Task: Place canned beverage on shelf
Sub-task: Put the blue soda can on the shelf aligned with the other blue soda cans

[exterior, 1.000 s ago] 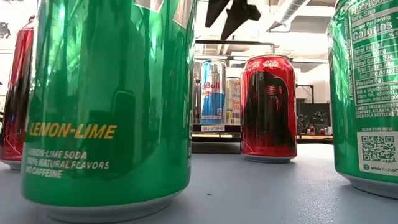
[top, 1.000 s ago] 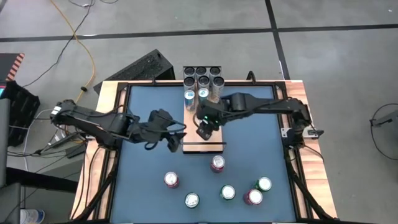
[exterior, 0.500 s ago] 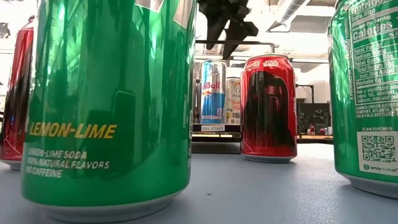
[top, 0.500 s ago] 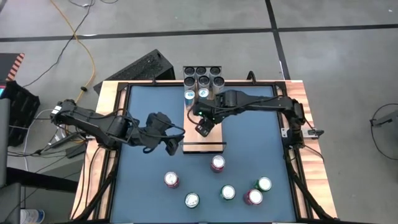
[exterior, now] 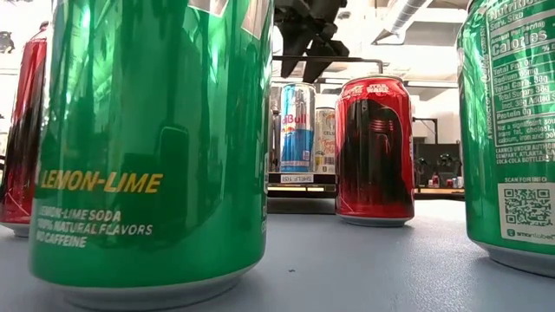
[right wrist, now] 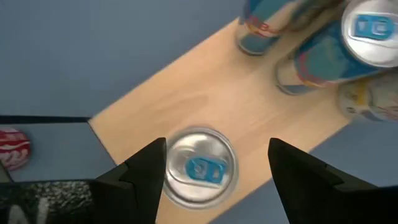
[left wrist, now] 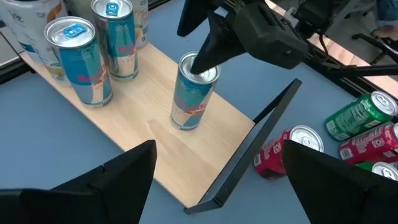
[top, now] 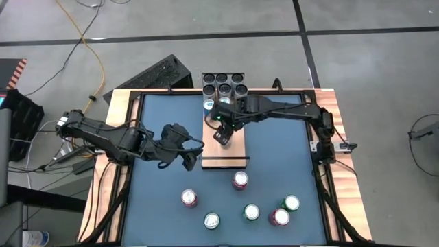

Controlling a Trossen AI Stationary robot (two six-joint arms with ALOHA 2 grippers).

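Note:
The shelf (top: 233,147) is a pale wood plank lying lengthwise on the blue table, with a black wire rail (top: 224,158) at its near end. A blue and silver can (left wrist: 189,96) stands upright on its base mid-plank; it also shows in the right wrist view (right wrist: 199,167) and the low view (exterior: 297,127). My right gripper (top: 221,135) hangs open just over this can, one finger to each side of its top (right wrist: 214,168). Two more such cans (left wrist: 93,56) stand at the plank's far end. My left gripper (top: 190,159) waits open left of the plank's near end.
Several loose red and green cans (top: 251,212) stand on the table's near half, the closest, a red one (top: 239,180), just past the wire rail. A black holder of cans (top: 224,82) sits beyond the plank's far end. Bare blue table lies to the right of the plank.
My right gripper has gone along the plank toward the table's far edge and a little left, coming over the mid-plank can with its fingers open. The can has stayed upright where it was.

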